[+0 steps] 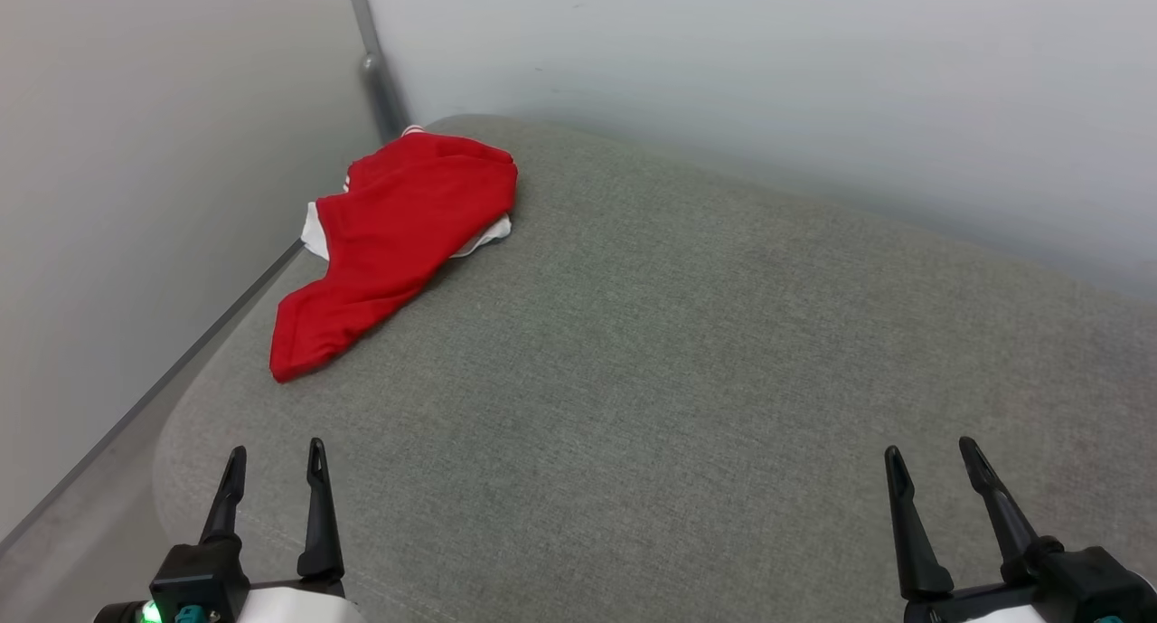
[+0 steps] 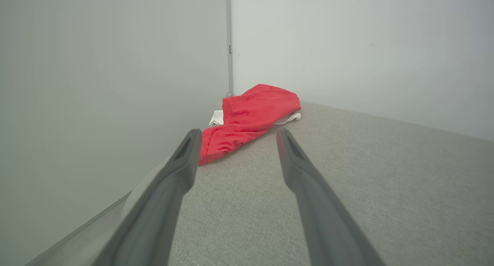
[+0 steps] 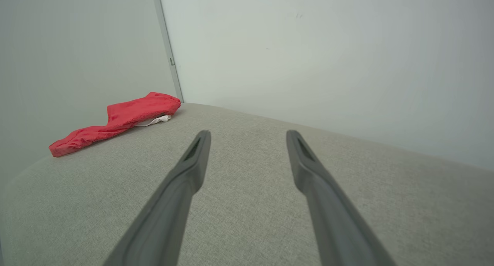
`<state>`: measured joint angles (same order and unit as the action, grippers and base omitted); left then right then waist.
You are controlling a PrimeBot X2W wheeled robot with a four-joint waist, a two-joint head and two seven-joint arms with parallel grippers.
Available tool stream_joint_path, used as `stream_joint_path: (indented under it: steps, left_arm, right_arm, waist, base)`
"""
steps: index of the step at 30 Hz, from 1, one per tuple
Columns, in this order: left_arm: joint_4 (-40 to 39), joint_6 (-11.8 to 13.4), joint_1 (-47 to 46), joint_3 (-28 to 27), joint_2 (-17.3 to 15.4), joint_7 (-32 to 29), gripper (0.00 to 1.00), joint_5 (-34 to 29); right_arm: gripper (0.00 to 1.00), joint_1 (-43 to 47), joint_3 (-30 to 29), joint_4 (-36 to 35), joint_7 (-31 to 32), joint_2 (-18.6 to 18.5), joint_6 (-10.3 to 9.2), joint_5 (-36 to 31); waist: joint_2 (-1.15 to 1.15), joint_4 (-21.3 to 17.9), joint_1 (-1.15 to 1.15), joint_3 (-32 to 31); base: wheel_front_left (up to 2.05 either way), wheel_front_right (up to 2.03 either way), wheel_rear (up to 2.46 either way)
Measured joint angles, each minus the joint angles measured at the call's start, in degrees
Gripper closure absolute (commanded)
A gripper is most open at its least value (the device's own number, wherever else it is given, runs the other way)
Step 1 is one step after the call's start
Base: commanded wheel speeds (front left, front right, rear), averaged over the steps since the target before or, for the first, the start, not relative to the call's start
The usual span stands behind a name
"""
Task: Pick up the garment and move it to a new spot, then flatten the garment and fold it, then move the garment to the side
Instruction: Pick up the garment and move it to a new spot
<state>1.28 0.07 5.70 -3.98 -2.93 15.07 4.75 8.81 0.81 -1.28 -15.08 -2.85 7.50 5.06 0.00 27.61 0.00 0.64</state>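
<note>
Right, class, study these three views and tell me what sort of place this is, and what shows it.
Probably an indoor practice corner rather than a lived-in room: a grey fabric-covered cushion set into a corner of bare pale walls, with one crumpled red garment on it.

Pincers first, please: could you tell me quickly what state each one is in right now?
The left pincer: open, holding nothing.
The right pincer: open, holding nothing.
</note>
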Motion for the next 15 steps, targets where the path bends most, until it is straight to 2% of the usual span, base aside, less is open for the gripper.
stream_joint_path:
  steps: [9,15]
  left_arm:
    - [0.9,-0.09,-0.77,-1.67,0.01,0.0,0.0,0.57]
    - [2.02,-2.6,-9.02,-4.97,-0.81,0.01,0.0,0.64]
  right_arm:
    - [0.0,-0.22,0.65,-0.01,0.0,0.01,0.0,-0.58]
    - [0.0,-1.72,0.47,-0.66,0.0,0.01,0.0,-2.81]
  waist:
    - [0.0,0.16,0.0,0.91]
    - [0.0,-1.11,0.0,3.3]
  base:
    - [0.0,0.0,0.0]
    - [0.0,0.0,0.0]
